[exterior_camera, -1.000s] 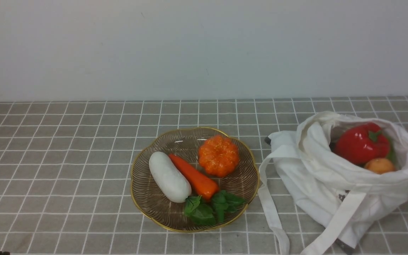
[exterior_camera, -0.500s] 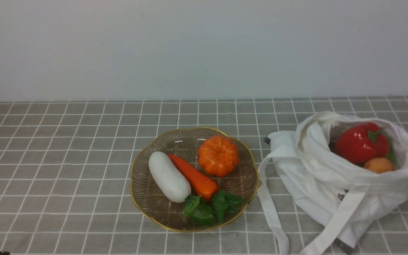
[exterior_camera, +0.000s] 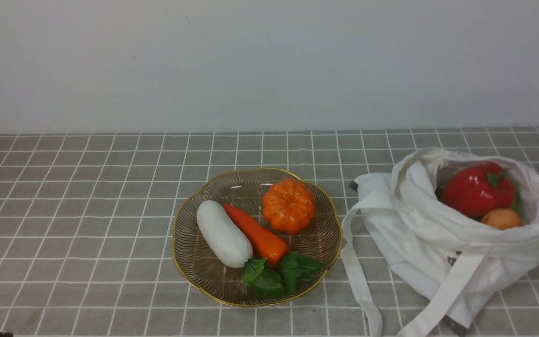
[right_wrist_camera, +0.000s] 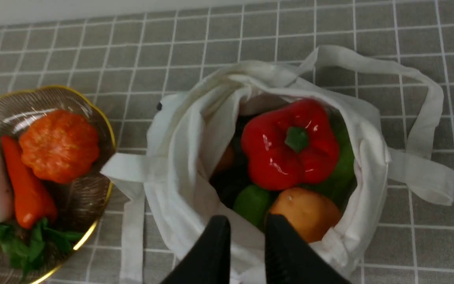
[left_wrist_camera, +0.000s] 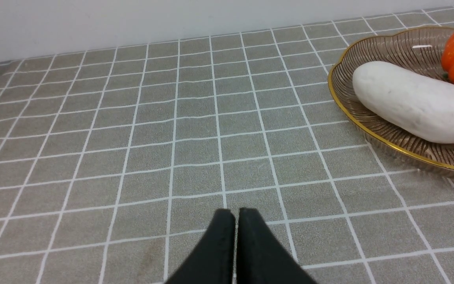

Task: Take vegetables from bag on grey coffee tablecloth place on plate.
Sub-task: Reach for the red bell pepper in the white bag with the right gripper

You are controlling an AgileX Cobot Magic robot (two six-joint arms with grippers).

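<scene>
Front faces wall (exterior_camera: pixel 269 65); closer wrists share plate (exterior_camera: pixel 190 262).

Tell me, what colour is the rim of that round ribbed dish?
Gold, thin and scalloped, on the brownish see-through plate, clearest in the front view.

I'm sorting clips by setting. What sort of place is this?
Probably a staged tabletop test setup rather than a kitchen: a gridded tablecloth against a bare wall, a plate holding a plastic-looking pumpkin, and a cloth bag.
</scene>
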